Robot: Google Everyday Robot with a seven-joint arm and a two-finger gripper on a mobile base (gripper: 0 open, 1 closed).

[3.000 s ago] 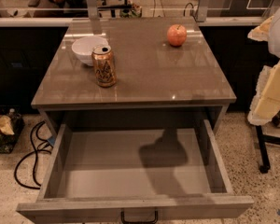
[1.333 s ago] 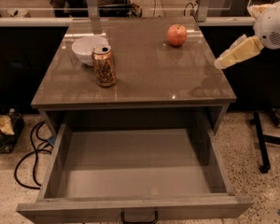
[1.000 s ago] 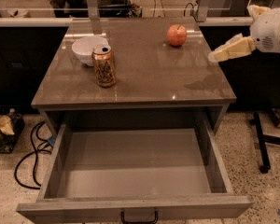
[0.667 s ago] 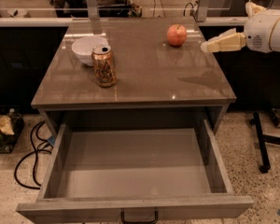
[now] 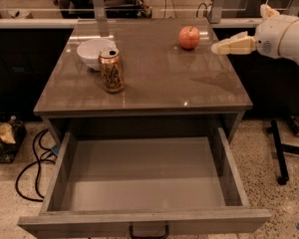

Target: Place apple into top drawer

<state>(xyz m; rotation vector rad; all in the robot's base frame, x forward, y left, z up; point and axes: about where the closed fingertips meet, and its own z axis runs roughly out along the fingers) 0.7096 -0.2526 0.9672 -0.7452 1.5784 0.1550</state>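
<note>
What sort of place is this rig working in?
Probably a lab or office test area: speckled hard floor and loose cables beside a freestanding drawer unit. The gripper hovers beside the apple, apart from it.

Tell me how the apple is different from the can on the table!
The apple is round and red-orange; the can is a tall gold cylinder standing upright. The apple sits back right on the tabletop, with the gripper hovering just to its right; the can stands further forward on the left, beside the white bowl. Both rest on the tabletop, neither in the open top drawer.
</note>
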